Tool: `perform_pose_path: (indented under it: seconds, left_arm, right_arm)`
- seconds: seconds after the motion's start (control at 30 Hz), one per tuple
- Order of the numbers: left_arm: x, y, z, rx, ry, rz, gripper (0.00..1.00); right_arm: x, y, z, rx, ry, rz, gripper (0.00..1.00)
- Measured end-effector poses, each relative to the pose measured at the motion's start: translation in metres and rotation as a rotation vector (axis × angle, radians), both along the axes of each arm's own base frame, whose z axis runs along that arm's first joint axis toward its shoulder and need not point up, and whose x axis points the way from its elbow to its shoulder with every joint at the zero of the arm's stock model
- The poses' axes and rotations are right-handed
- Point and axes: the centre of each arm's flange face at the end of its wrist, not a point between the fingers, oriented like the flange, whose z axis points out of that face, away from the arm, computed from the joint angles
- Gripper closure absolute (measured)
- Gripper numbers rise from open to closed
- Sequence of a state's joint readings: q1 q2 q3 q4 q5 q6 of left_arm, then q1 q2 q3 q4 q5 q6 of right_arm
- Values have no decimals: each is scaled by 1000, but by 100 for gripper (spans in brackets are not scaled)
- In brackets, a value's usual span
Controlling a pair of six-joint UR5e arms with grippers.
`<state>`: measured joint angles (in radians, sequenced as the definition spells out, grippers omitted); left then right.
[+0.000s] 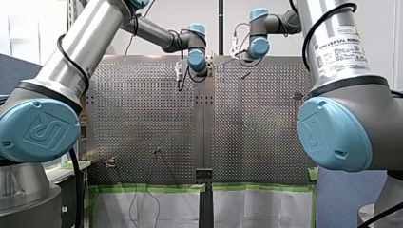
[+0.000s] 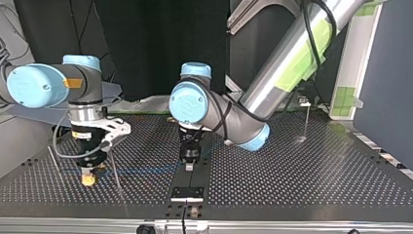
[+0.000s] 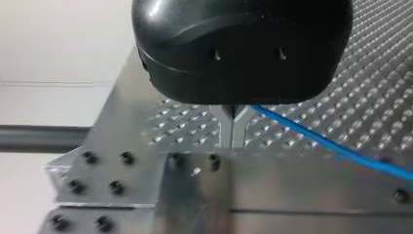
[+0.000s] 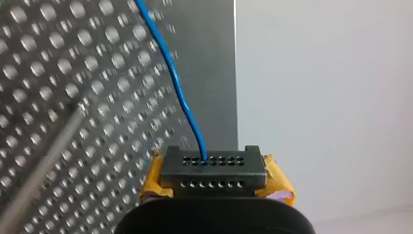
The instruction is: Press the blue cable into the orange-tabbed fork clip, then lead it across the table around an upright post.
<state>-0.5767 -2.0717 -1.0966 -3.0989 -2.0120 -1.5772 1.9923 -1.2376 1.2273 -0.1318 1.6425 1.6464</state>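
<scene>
Blue cable [image 3: 311,131] stretches low over the table [image 2: 292,170] between both grippers. Right gripper [image 4: 213,168] has its yellow pads clamped on it; left gripper [image 3: 233,134] has its fingers pressed together (hold on cable unclear). Best pressed down taut, slowly.

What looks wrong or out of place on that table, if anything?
Nothing stands out. The blue cable runs in one clean line between my right tool and my left tool, and the table shows no damage.
</scene>
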Motion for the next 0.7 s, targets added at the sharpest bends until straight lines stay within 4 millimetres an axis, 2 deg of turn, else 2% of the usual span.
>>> perform_pose_path:
  seconds: [0.27,0.43,0.7]
  left_arm:
    - [-2,-27,-19,19,53,-40,100]
    - [8,-41,-31,13,71,-61,100]
    - [16,-56,-22,-52,54,-100,100]
  right_arm:
    - [-29,-14,3,11,7,-48,100]
    - [-42,-22,2,13,7,-63,100]
    - [-55,-30,2,15,7,-79,100]
